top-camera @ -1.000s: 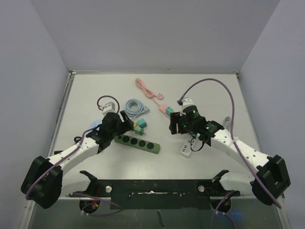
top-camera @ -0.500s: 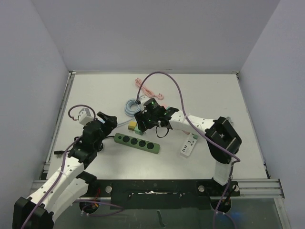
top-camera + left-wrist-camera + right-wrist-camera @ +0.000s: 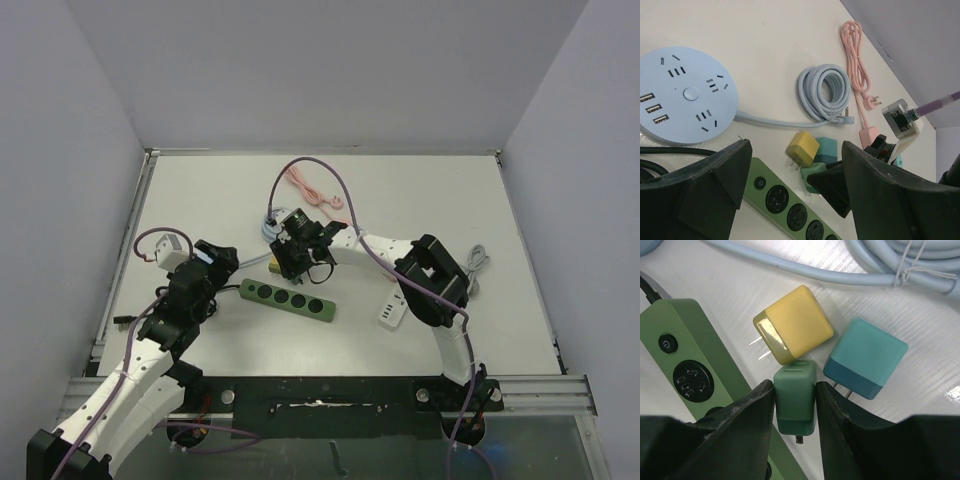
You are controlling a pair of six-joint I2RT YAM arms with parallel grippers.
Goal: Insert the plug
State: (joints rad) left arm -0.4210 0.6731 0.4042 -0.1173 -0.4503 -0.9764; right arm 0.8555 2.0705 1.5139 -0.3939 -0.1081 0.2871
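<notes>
Seen from the top, there are two arms. The left gripper [image 3: 218, 258] is at the middle left. The right gripper [image 3: 286, 260] is near the middle, just above the left end of the green strip [image 3: 290, 300].

There are four things to plug into. The first is a round socket [image 3: 682, 95], the second is the long green strip, the third is a white strip [image 3: 392, 309] right of the middle, and the fourth is a pink block on the pink cable.

There are three cables. A blue cable [image 3: 272, 222] is in a coil, a pink cable [image 3: 310, 188] is above it, and a grey cable [image 3: 478, 263] is at the right.

There are four small plugs: a yellow plug [image 3: 792, 330], a green plug [image 3: 796, 390] and two teal plugs [image 3: 865, 357].

The top view hides most of the plugs under the right gripper. The left wrist view shows the round socket, at its upper left. Only the top view shows the white strip and the grey cable.

In the left wrist view, the left gripper [image 3: 796, 165] is wide open and holds nothing.

In the right wrist view, the right gripper [image 3: 795, 407] squeezes the green plug from both sides. That plug is at the low middle. It is just below the yellow plug and left of the teal plug, right beside the green strip.
</notes>
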